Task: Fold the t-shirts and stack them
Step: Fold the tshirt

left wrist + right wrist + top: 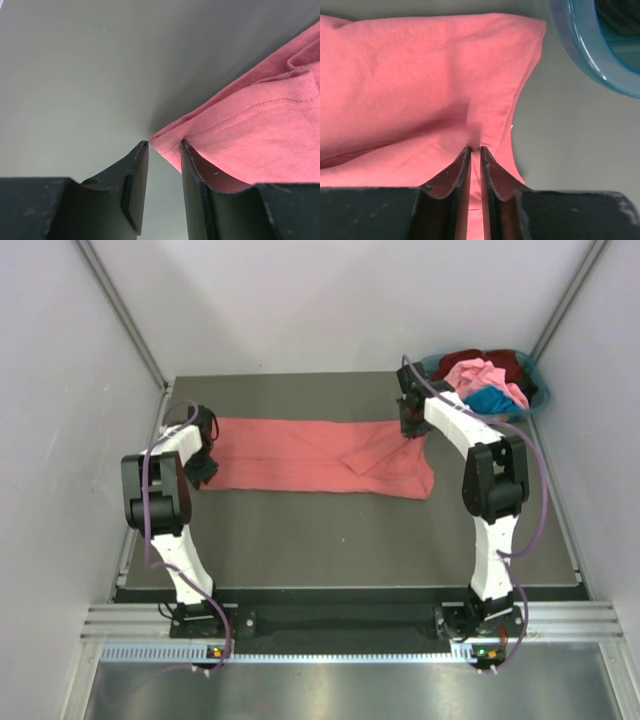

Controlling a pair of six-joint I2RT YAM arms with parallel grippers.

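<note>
A large salmon-red t-shirt (310, 455) (260, 125) (420, 75) lies spread in a long band across the dark table, partly folded at its right end. My left gripper (203, 472) (164, 143) is at the shirt's left end and open; a cloth corner reaches the mouth of the gap, and the right finger rests over the cloth. My right gripper (412, 428) (475, 149) is low on the shirt's right end near its edge. Its jaws stand a narrow slit apart, with a small pucker of cloth at the tips. Pink (480, 375), maroon (500, 360) and blue (490, 400) t-shirts are piled in the basket.
A teal plastic basket (540, 390) (580, 55) stands at the back right corner, close to my right gripper. Grey walls with metal rails enclose the table on the left, right and back. Bare dark table (320, 540) lies in front of the shirt.
</note>
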